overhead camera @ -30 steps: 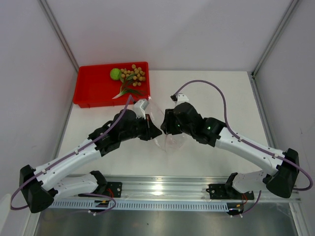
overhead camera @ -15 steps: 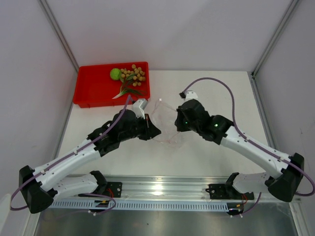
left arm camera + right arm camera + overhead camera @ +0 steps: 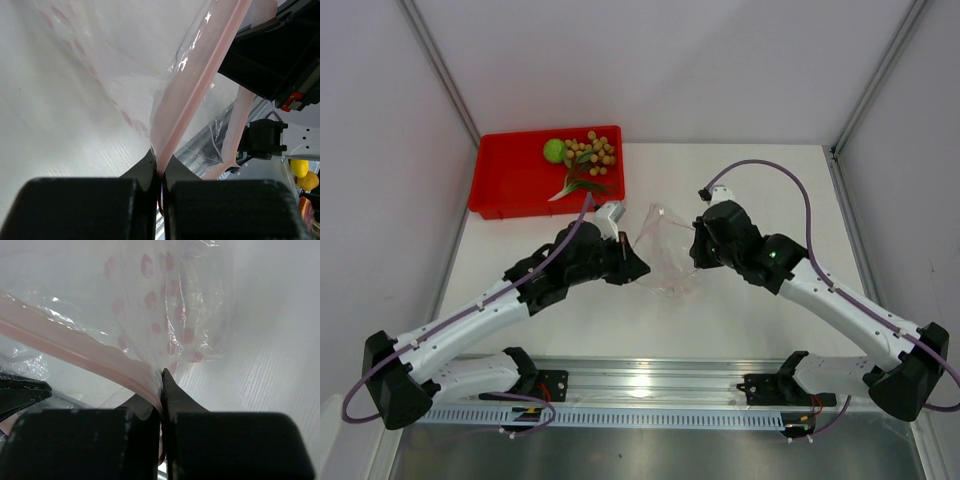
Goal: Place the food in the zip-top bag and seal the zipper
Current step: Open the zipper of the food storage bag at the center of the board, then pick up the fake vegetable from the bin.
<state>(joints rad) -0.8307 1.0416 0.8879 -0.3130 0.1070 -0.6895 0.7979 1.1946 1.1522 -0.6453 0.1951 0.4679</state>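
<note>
The clear zip-top bag hangs between my two grippers above the table's middle. My left gripper is shut on the pinkish zipper strip at the bag's left end, gripper point. My right gripper is shut on the zipper strip at the right end, gripper point. The bag's mouth is pulled apart. The lime-green fruit, the bunch of tan-brown fruits and the leaf sprig lie in the red tray.
The red tray stands at the table's back left corner. Grey walls close in the table at the back and both sides. A metal rail with the arm bases runs along the near edge.
My right gripper has moved right and back, away from the left one, drawing the bag's mouth wider. The left gripper has barely moved. The food has stayed in the tray.
</note>
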